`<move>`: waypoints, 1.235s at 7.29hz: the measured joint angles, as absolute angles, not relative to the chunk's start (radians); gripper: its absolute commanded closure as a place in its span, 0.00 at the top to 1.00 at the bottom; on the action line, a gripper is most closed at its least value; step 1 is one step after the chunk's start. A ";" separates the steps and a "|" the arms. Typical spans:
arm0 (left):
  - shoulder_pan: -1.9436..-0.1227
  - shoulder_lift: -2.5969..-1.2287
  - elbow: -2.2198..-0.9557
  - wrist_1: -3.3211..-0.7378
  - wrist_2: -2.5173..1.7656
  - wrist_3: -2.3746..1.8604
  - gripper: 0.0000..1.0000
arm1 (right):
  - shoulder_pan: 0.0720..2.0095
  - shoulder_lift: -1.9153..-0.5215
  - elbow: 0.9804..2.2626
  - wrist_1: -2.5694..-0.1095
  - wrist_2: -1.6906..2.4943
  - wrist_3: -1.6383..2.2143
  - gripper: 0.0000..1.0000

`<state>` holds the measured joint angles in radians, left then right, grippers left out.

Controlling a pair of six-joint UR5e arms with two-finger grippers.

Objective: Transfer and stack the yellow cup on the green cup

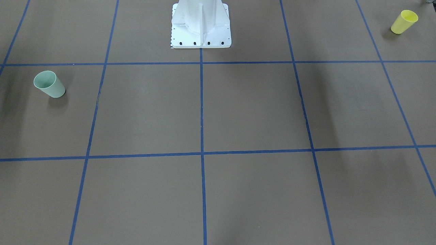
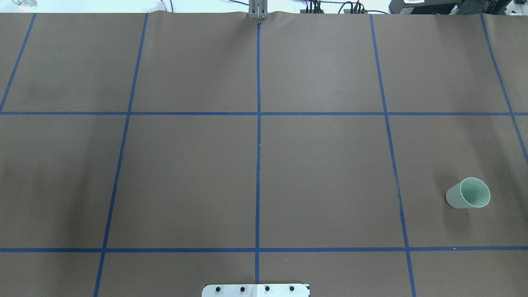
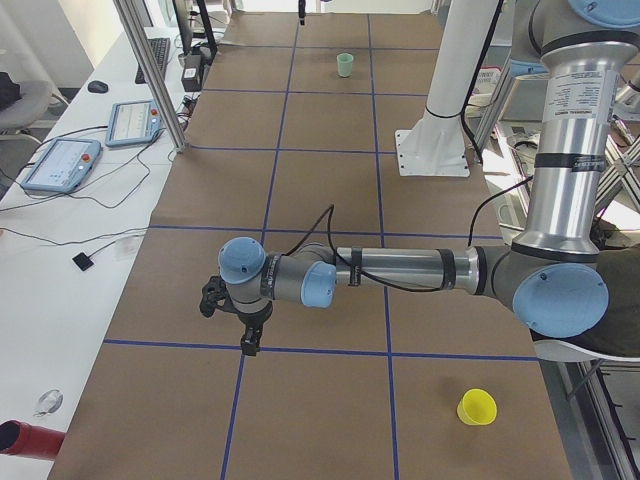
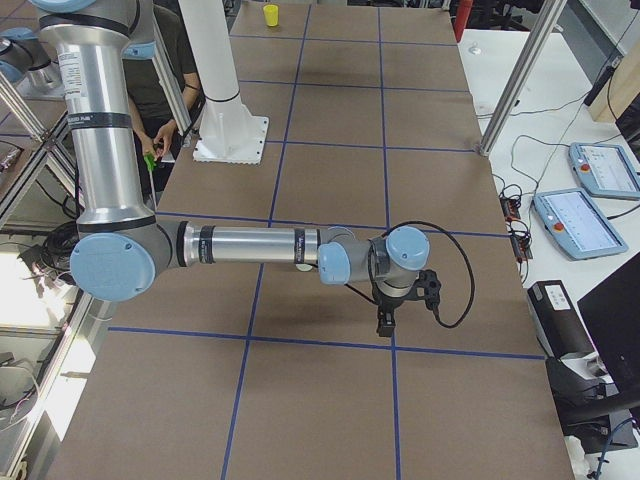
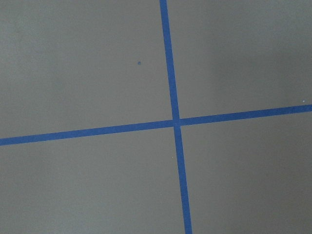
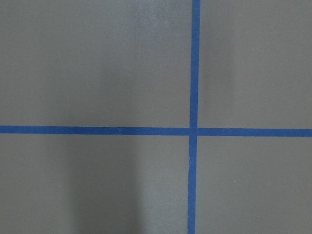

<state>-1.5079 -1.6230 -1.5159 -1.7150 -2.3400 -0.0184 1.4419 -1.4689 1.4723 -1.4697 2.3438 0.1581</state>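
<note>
The overhead view shows only the green cup (image 2: 468,193). The front view adds the yellow cup (image 1: 404,21), upright, bright and smooth, at the table's (image 1: 238,112) left end. Only side views show the left gripper (image 3: 248,340) and right gripper (image 4: 386,322), and both are open.

The left arm (image 3: 400,268) bends at the elbow and reaches out flat over the tabletop (image 3: 330,200). The left gripper (image 3: 249,343) points down. The right arm (image 4: 250,245) and right gripper (image 4: 385,322) match. The fingers are spread.
</note>
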 measured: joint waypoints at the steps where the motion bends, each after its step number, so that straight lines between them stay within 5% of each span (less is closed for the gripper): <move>1: -1.510 -1.615 -1.534 -1.716 -2.340 -0.017 1.00 | 1.442 -1.467 1.472 -1.468 2.344 0.158 1.00; 9: -1.502 -1.553 -1.604 -1.742 -2.346 -0.016 1.00 | 1.441 -1.469 1.475 -1.464 2.361 0.158 1.00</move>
